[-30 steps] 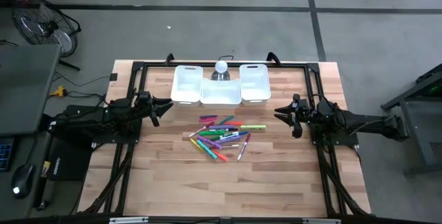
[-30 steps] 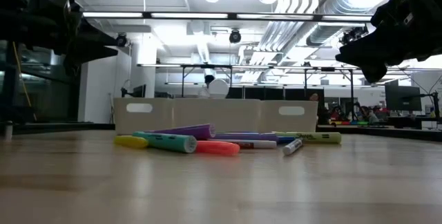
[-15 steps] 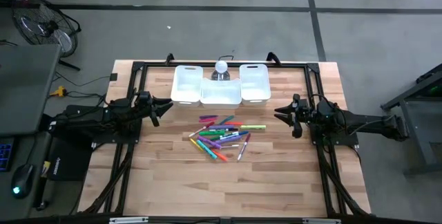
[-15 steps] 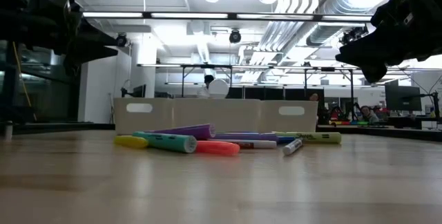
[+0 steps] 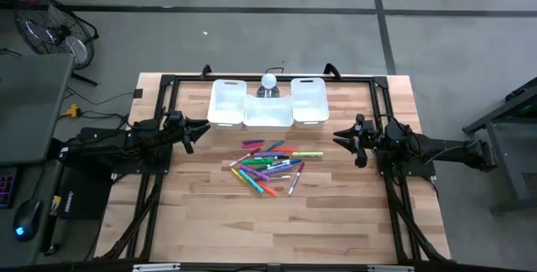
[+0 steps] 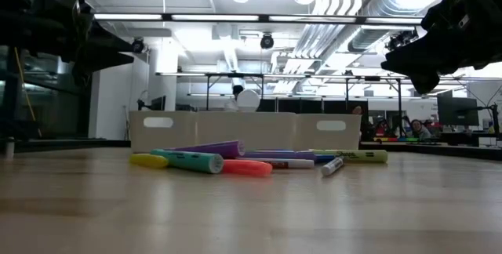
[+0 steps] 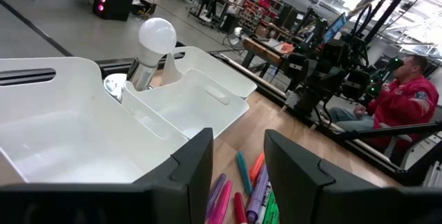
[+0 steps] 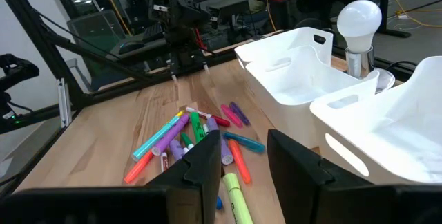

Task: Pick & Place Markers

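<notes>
Several markers (image 5: 270, 166) in mixed colours lie in a loose heap flat on the wooden table, at its middle; they also show as markers (image 6: 235, 161) in the low view and as markers (image 8: 186, 137) in the right wrist view. My left gripper (image 5: 205, 128) hovers open at the table's left, above the surface, pointing level toward the heap. My right gripper (image 5: 337, 136) hovers open at the table's right, also level and facing the heap. Neither has anything between its fingers. In the left wrist view the markers (image 7: 243, 189) show through the gap of my left gripper (image 7: 238, 162).
Three white plastic bins (image 5: 268, 104) stand side by side at the table's far edge, with a lamp bulb (image 5: 268, 81) behind the middle one. A dark frame (image 5: 168, 83) runs round the table. A person in red (image 7: 407, 106) sits beyond the table.
</notes>
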Controlling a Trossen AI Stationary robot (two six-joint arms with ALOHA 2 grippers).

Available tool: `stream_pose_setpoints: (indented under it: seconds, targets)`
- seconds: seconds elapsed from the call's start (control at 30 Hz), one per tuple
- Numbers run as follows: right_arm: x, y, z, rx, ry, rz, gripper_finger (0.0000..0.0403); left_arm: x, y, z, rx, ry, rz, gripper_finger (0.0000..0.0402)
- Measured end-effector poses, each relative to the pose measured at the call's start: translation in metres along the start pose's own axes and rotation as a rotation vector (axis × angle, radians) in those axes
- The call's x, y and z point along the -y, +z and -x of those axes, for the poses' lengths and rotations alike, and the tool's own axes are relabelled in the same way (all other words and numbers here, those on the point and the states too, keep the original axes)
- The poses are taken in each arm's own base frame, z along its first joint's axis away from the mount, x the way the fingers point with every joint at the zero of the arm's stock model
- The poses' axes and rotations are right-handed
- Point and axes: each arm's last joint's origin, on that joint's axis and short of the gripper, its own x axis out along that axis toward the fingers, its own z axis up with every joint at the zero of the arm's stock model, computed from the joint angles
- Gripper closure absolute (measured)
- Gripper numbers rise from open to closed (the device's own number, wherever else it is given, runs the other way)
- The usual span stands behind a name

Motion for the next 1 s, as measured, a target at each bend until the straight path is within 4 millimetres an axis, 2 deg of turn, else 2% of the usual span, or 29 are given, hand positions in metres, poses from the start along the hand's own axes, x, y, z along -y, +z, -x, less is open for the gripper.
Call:
stream_pose_setpoints:
  seconds: [0.83,1.0]
  targets:
    - [0.0,0.0,0.0,0.002,0.0,-0.007,0.0295,0.0,0.0,0.0,0.0,0.0,0.0,0.0273]
    - [-0.004,0.012,0.002,-0.046,-0.008,-0.031,0.0295,0.0,0.0,0.0,0.0,0.0,0.0,0.0273]
